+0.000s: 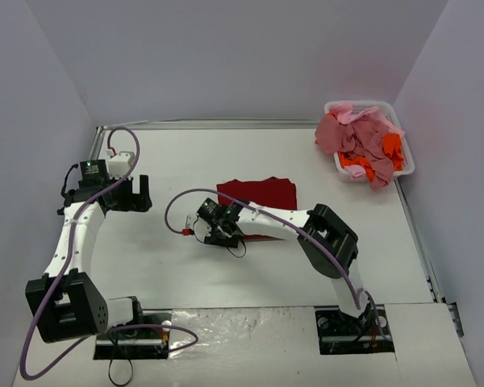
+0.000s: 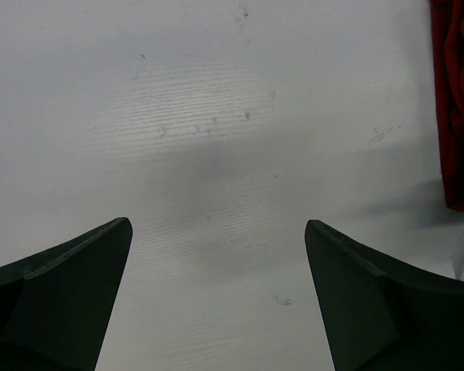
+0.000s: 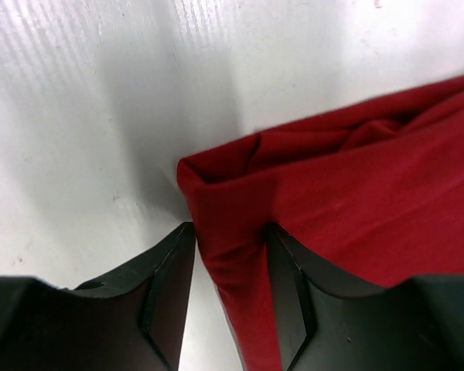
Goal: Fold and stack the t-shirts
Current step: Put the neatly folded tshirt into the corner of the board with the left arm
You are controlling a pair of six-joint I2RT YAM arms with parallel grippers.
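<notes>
A dark red t-shirt (image 1: 262, 193) lies folded flat at the table's middle. My right gripper (image 1: 212, 224) is at its near left corner. In the right wrist view the folded corner of the red t-shirt (image 3: 356, 209) runs down between the fingers of the right gripper (image 3: 230, 229). The cloth touches the right finger, and a strip of table shows between it and the left finger. My left gripper (image 1: 133, 193) hovers to the left, wide open over bare table (image 2: 218, 224), with the red t-shirt's edge (image 2: 456, 100) at its far right. Pink, salmon and orange t-shirts (image 1: 363, 141) are heaped in the basket.
The white plastic basket (image 1: 363, 104) stands at the back right corner against the wall. A purple cable (image 1: 177, 201) loops over the table left of the right gripper. Grey walls close in the table on three sides.
</notes>
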